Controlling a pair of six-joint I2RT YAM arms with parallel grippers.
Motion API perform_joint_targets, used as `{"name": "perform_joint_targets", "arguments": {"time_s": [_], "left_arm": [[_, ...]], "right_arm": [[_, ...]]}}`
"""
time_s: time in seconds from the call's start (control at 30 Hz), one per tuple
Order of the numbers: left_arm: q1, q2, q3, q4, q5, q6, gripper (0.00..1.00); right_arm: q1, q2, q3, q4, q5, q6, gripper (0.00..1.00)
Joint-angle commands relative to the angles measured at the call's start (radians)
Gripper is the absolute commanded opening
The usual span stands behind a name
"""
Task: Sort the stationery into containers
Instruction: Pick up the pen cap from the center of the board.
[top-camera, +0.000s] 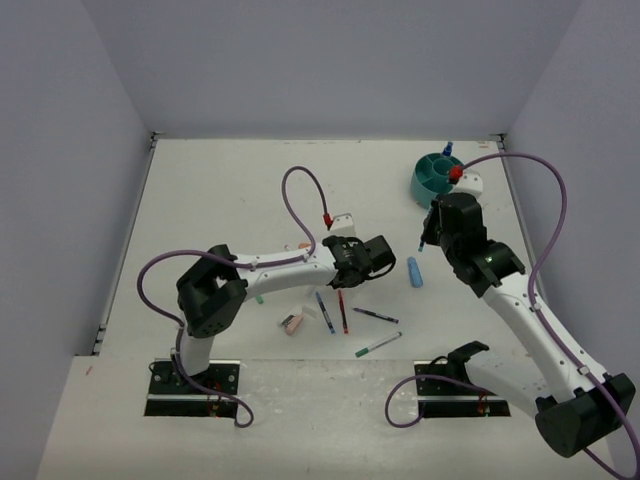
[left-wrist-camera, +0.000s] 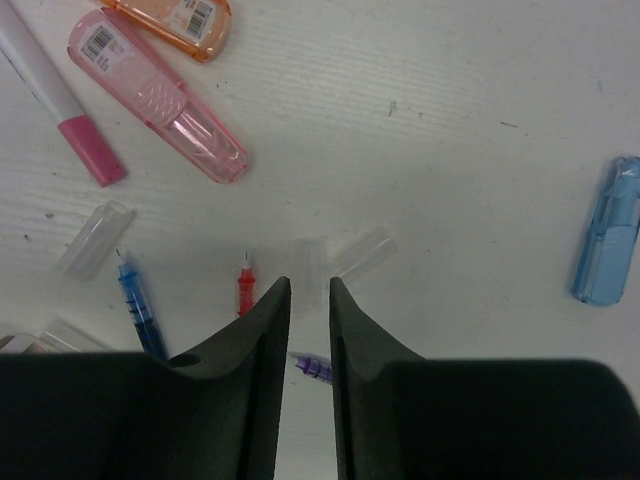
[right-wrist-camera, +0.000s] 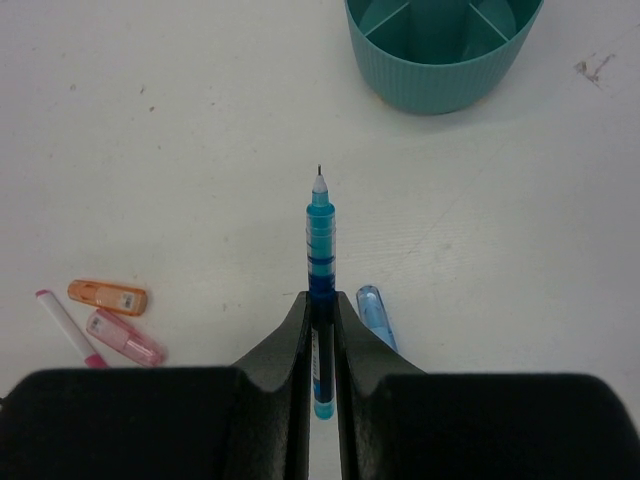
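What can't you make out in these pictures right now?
- Left wrist view: fingers of the left gripper cover most of a purple pen; gripped or not, unclear.
- Right wrist view: the top edge cuts off the organizer, hiding its far compartments.
- Top view: print on the pens is too small.

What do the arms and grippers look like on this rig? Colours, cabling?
White links and black joints on the left arm and right arm. A looping purple cable with a red plug runs along each. Black tapered fingers on the left gripper and right gripper.
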Motion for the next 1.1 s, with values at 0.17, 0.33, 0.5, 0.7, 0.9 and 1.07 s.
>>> {"name": "perform_joint_targets", "arguments": {"time_s": [0.17, 0.33, 0.5, 0.7, 0.9, 1.07], "left_arm": [[0.000, 0.126, 0.125, -0.110, -0.003, -0.065, 0.28], [0.000, 0.133, 0.115, -0.104, 0.007, -0.078, 0.28], [0.001, 0.148, 0.113, -0.086, 0.025, -0.073, 0.28], [0.012, 0.157, 0.109, -0.070, 0.043, -0.070, 0.28], [0.025, 0.165, 0.076, -0.016, 0.076, -0.053, 0.28], [0.030, 0.179, 0.067, -0.003, 0.101, -0.051, 0.27]], "right_arm": [[-0.003, -0.047, -0.013, 0.051, -0.021, -0.004, 0.00], [-0.003, -0.047, -0.013, 0.051, -0.026, -0.007, 0.00], [-0.001, -0.043, -0.013, 0.051, -0.033, -0.008, 0.00], [-0.001, -0.033, -0.010, 0.051, -0.042, -0.013, 0.00], [-0.001, -0.031, -0.011, 0.053, -0.048, -0.017, 0.00], [-0.001, -0.018, -0.007, 0.049, -0.052, -0.018, 0.00]]}}
